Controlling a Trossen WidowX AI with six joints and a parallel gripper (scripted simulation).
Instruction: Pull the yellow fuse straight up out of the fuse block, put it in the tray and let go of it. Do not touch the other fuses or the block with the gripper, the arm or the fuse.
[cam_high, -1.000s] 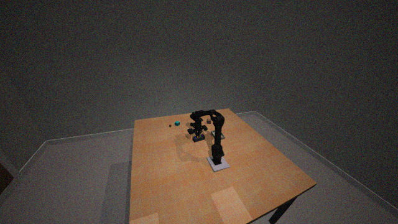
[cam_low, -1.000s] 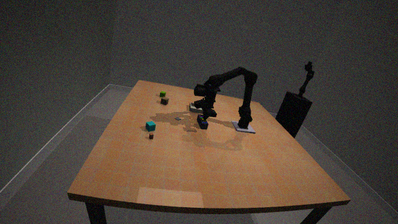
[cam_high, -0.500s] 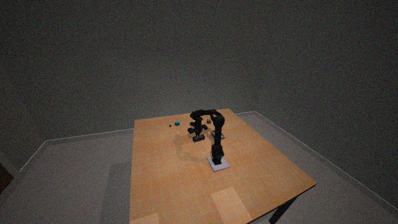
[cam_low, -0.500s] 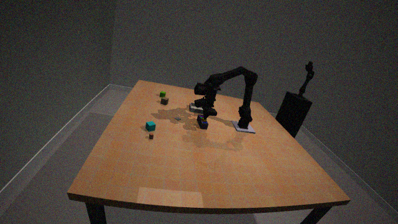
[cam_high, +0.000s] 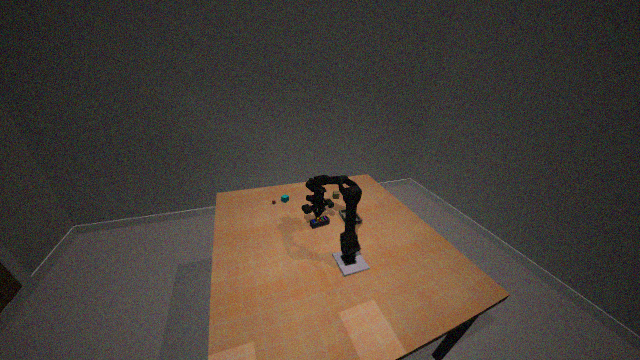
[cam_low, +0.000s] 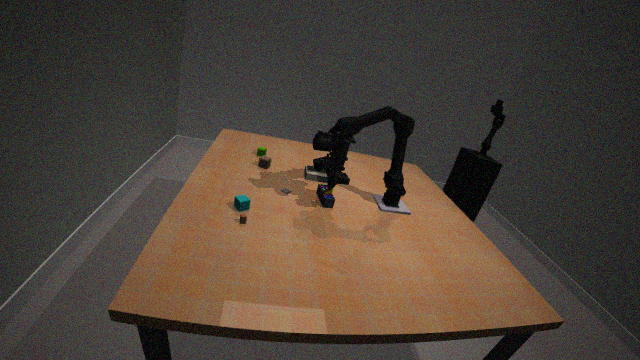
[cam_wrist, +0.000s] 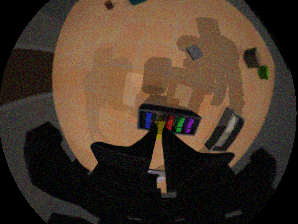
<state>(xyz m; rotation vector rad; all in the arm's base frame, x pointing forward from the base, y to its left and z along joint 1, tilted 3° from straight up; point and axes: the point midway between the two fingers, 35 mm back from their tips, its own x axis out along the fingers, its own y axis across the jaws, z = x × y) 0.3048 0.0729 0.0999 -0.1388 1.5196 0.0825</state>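
Observation:
The black fuse block (cam_high: 320, 222) (cam_low: 327, 201) (cam_wrist: 170, 121) sits mid-table with a row of coloured fuses in it. My gripper (cam_high: 318, 213) (cam_low: 329, 188) (cam_wrist: 159, 129) points straight down right over the block and is shut on the yellow fuse (cam_wrist: 160, 131), a thin yellow strip between the fingertips at the block's top. I cannot tell whether its lower end still sits in the slot. The grey tray (cam_high: 344, 215) (cam_low: 312, 174) (cam_wrist: 225, 129) lies just beside the block, partly hidden by the arm in the top and exterior views.
A teal cube (cam_high: 285, 198) (cam_low: 242, 202) and a small dark cube (cam_low: 243, 219) lie to one side. A green cube (cam_low: 261, 151) and a brown cube (cam_low: 264, 162) lie further off. A small grey piece (cam_low: 286, 190) lies near the block. The arm's base plate (cam_high: 351, 265) (cam_low: 391, 205) is close by.

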